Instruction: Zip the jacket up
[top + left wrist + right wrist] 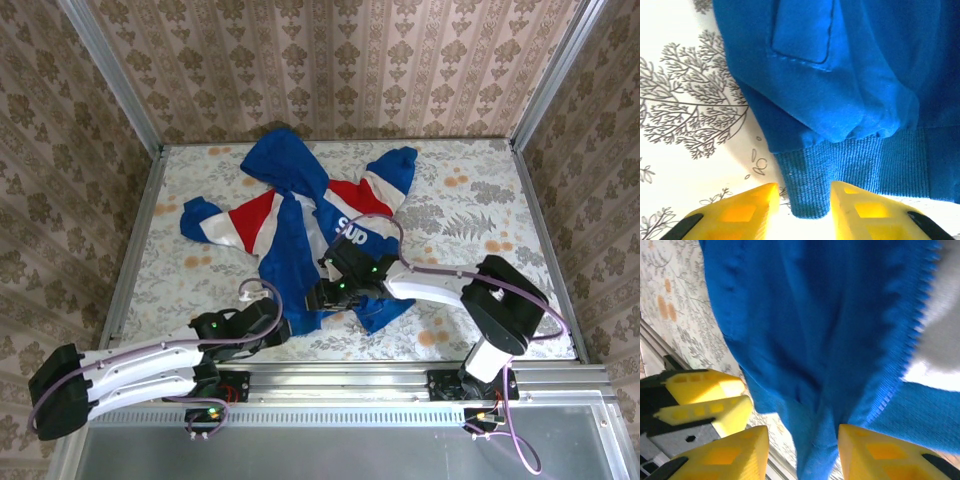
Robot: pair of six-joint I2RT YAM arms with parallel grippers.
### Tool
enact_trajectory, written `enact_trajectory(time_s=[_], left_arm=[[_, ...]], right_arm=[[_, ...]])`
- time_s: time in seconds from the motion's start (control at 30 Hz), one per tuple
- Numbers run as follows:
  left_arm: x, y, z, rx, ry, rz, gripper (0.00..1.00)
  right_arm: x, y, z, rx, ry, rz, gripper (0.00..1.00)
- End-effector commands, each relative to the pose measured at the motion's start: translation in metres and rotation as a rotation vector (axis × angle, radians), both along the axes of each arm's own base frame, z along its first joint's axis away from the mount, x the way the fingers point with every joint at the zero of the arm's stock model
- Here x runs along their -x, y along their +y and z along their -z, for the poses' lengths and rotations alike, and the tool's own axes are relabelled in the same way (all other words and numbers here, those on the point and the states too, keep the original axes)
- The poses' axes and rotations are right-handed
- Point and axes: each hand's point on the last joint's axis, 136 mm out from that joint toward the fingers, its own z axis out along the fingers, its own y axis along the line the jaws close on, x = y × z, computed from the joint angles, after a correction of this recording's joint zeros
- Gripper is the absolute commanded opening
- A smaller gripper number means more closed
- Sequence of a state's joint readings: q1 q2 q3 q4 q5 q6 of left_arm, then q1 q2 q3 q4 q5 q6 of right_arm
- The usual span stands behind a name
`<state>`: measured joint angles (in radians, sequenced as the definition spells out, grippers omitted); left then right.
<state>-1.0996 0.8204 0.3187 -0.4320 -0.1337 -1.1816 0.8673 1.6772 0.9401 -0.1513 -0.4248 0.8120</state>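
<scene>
Top external: the jacket [300, 225] lies spread at mid-table on the floral cover [480, 200], hood away.

Left wrist: the left gripper [804, 189] is held apart, astride the ribbed hem [865, 162] below a pocket [802, 30].

Right wrist: the right gripper [802, 432] is parted around loose blue cloth beside the zipper teeth [920, 315]. Cloth alone could be pinched and the teeth missed. The neighbouring left fingers [705, 385], close by, could be struck.
</scene>
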Motion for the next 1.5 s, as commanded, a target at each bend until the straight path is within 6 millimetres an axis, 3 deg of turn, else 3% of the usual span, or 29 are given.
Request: enact_trajectory(time_s=[0.0, 0.1, 0.27, 0.43, 0.6, 0.77, 0.83, 0.87, 0.93, 1.0, 1.2, 1.47], left_arm=[[0.003, 0.010, 0.005, -0.021, 0.018, -0.003, 0.32], [0.000, 0.004, -0.008, 0.006, -0.009, 0.018, 0.32], [-0.002, -0.014, -0.038, 0.037, -0.051, 0.082, 0.47], [-0.004, -0.058, -0.056, 0.032, -0.063, 0.184, 0.51], [-0.009, -0.096, -0.045, -0.029, -0.026, 0.255, 0.54], [-0.013, -0.094, -0.017, -0.098, 0.020, 0.199, 0.54], [-0.013, -0.090, -0.009, -0.122, 0.029, 0.188, 0.49], [-0.013, -0.090, -0.008, -0.124, 0.028, 0.189, 0.42], [-0.013, -0.092, -0.010, -0.102, 0.020, 0.187, 0.18], [-0.015, -0.093, -0.014, -0.059, 0.000, 0.177, 0.02], [-0.018, -0.093, -0.024, 0.158, -0.031, 0.138, 0.00], [-0.018, -0.093, -0.043, 0.392, -0.029, 0.130, 0.00]], right_arm=[[-0.003, 0.013, 0.001, -0.021, 0.019, 0.002, 0.41], [-0.005, 0.012, 0.001, -0.017, 0.017, 0.013, 0.41], [-0.008, 0.002, -0.007, 0.010, -0.009, 0.032, 0.41], [-0.010, -0.009, -0.014, 0.012, -0.008, 0.033, 0.42], [-0.020, -0.042, -0.010, 0.075, -0.014, 0.078, 0.42], [-0.019, -0.060, 0.007, 0.059, 0.046, 0.121, 0.41], [-0.017, -0.060, 0.010, 0.062, 0.060, 0.104, 0.41], [-0.016, -0.060, 0.009, 0.059, 0.059, 0.103, 0.40], [-0.017, -0.058, 0.005, 0.028, 0.049, 0.117, 0.40], [-0.018, -0.056, -0.002, 0.003, 0.037, 0.121, 0.39], [-0.018, -0.045, -0.016, -0.057, 0.031, 0.076, 0.42], [-0.021, -0.021, -0.023, -0.222, 0.078, 0.091, 0.55]])
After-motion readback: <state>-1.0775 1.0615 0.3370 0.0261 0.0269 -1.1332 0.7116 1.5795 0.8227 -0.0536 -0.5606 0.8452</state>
